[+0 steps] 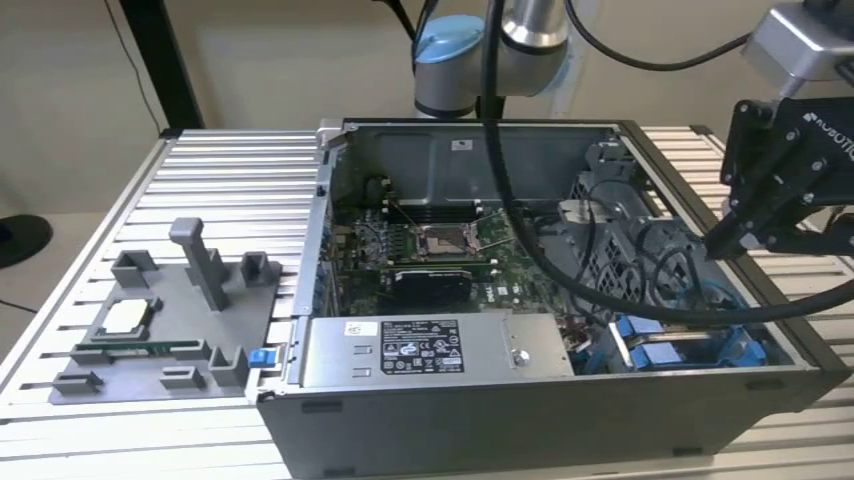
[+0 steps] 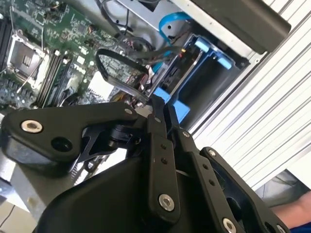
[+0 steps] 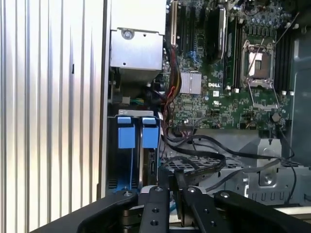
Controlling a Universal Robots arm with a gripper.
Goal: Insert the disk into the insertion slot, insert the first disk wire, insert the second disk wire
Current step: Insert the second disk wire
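- I have the gripper [image 1: 747,235] hanging over the end of the open computer case [image 1: 534,410] on the exterior view's right, above the drive cage.
- In both wrist views the jaws look pressed close together with only a thin gap; whether they pinch the dark cable [image 2: 116,80] that loops just beyond the fingertips, I cannot tell.
- The insertion slot [image 3: 137,150] sits at the case's corner, just beside the wall and next to the grey power-supply box [image 3: 136,48].
- Two blue carrier tabs [image 3: 126,136] stand side by side in that bay; a disk seems seated behind them, though I can't make out its body.
- In the exterior view the same blue parts [image 1: 661,350] show low in the case, near the gripper.
- The motherboard [image 1: 427,250] with its square socket lies in the middle of the case.
- A grey fixture tray [image 1: 160,330] rests on the ribbed surface [image 1: 240,180], right beside the case, at the exterior view's left.
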